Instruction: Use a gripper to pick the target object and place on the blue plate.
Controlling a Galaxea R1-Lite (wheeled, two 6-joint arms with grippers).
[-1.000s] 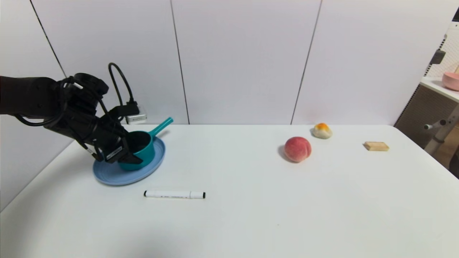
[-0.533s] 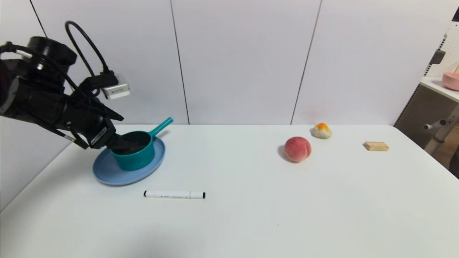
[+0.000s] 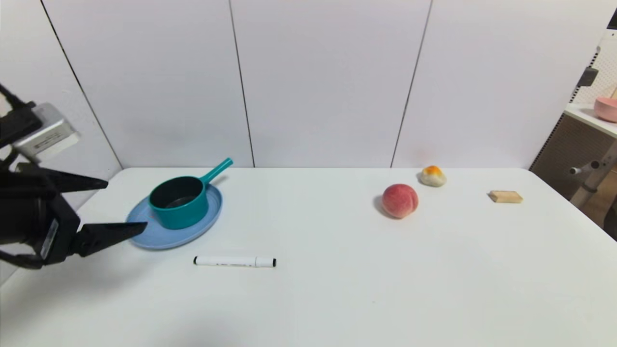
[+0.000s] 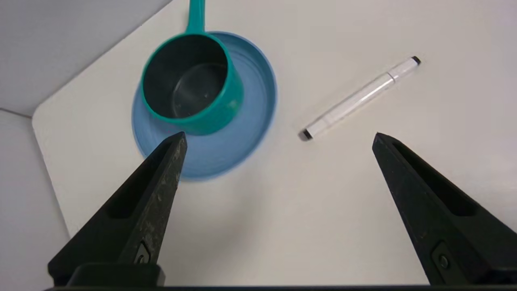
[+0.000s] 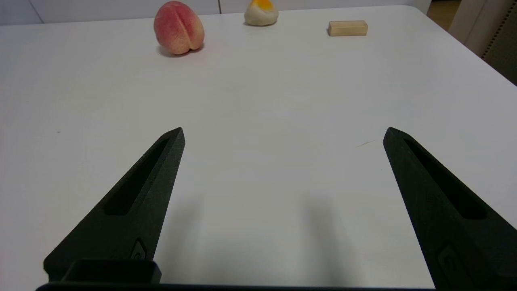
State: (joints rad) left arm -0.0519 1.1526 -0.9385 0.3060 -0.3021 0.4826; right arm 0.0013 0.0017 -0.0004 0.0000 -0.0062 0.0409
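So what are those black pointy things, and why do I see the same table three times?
Those are a robot's pinchers, its hands. There are three cameras. One sits on the robot's head and looks down at the white table. One sits on each wrist, so the two black points in those pictures are that hand's own fingers.

The left gripper is at the table's left edge, open and holding nothing. The right gripper is open too, hanging over bare table, doing nothing.

On the table, a small teal saucepan stands on a blue plate. In front of the plate lies a white marker. Over on the right are a peach, a small white and orange bun-like thing and a wooden block.

Putting the saucepan on the plate was the job, so that looks done.
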